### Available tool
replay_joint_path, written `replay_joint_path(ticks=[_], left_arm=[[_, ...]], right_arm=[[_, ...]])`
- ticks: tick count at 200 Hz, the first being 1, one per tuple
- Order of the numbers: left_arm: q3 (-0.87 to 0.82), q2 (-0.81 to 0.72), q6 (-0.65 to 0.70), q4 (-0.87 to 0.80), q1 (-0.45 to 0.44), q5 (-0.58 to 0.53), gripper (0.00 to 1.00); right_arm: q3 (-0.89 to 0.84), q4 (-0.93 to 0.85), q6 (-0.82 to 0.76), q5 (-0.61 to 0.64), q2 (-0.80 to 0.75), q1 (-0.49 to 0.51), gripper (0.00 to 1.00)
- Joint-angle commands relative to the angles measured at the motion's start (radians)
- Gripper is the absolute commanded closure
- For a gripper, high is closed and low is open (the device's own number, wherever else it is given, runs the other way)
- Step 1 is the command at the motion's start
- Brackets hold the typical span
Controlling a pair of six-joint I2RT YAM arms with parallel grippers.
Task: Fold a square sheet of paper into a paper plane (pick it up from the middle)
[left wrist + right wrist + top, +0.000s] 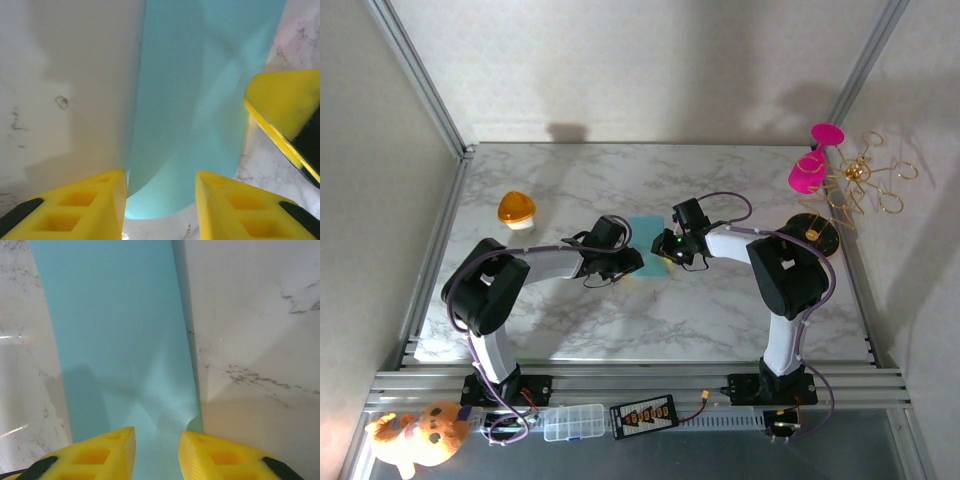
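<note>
The square sheet of paper (645,234) lies at the table's centre, teal-blue and doubled over into a narrow strip. In the left wrist view the paper (200,100) curls up in a soft rounded fold. That fold sits between the fingers of my left gripper (160,174), which stand apart without touching it. One yellow finger (285,110) of the right gripper reaches in from the right. My right gripper (156,432) hovers low over the paper (115,330), its jaws apart and astride the strip's right edge. From above, the left gripper (628,262) and right gripper (668,250) face each other across the sheet.
An orange dome (517,209) sits at the back left of the marble table (570,310). At the back right are a pink object (810,165), a gold wire stand (860,185) and a black round base (813,232). Metal rails run along the near edge.
</note>
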Motion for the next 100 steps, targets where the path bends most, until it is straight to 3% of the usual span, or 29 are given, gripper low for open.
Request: replay_joint_path(ticks=[1, 100], left_arm=[[0.010, -0.001, 0.004, 0.030, -0.001, 0.032, 0.60], [-0.001, 0.029, -0.034, 0.173, 0.051, 0.092, 0.63]], right_arm=[[-0.042, -0.109, -0.014, 0.053, 0.099, 0.005, 0.67], [-0.049, -0.105, -0.016, 0.055, 0.094, 0.005, 0.67]])
